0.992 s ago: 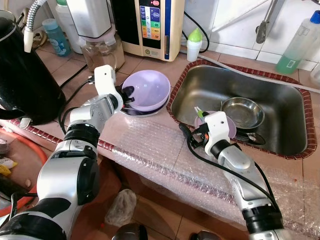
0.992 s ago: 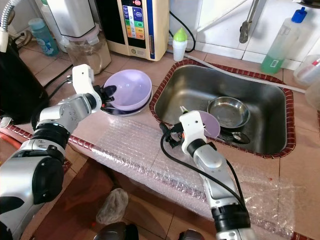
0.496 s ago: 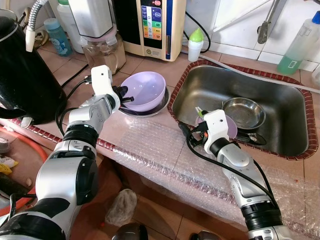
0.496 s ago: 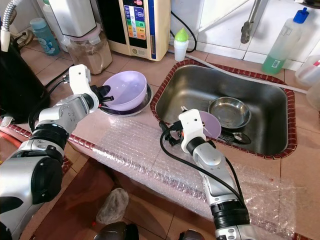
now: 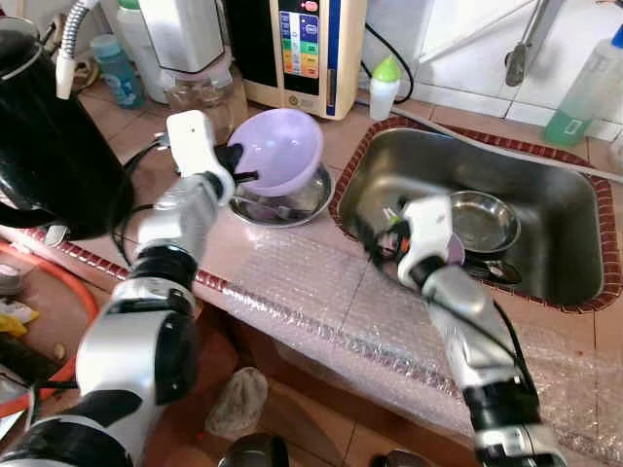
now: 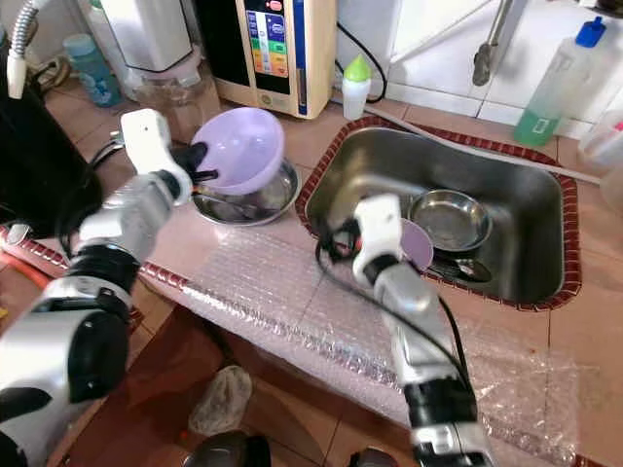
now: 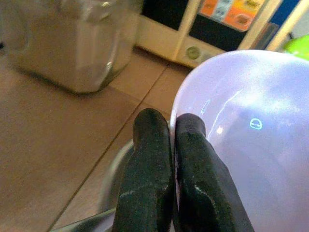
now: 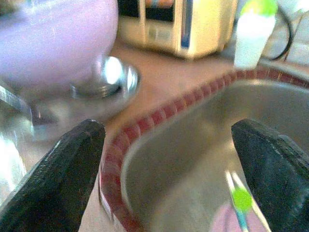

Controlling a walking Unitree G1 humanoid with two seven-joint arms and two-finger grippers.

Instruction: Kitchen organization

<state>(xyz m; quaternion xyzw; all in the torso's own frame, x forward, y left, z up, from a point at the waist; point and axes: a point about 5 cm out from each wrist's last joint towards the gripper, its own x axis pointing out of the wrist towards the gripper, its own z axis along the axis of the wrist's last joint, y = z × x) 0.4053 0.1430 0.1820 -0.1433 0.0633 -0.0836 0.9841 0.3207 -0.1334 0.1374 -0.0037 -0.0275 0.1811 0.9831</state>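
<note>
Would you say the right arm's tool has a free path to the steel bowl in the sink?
Probably yes. The right tool hangs open at the sink's near-left corner; the steel bowl lies uncovered, with a small purple dish between them.

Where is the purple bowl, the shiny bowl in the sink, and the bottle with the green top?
purple bowl (image 5: 280,148), left eye view, inside of the bowl
shiny bowl (image 5: 484,220), left eye view, its bottom
bottle with the green top (image 6: 352,86), right eye view, white body

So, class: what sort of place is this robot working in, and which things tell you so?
Most likely a home kitchen counter: a steel sink set into tiled worktop, a purple bowl held by the left gripper, and a microwave against the wall.
</note>
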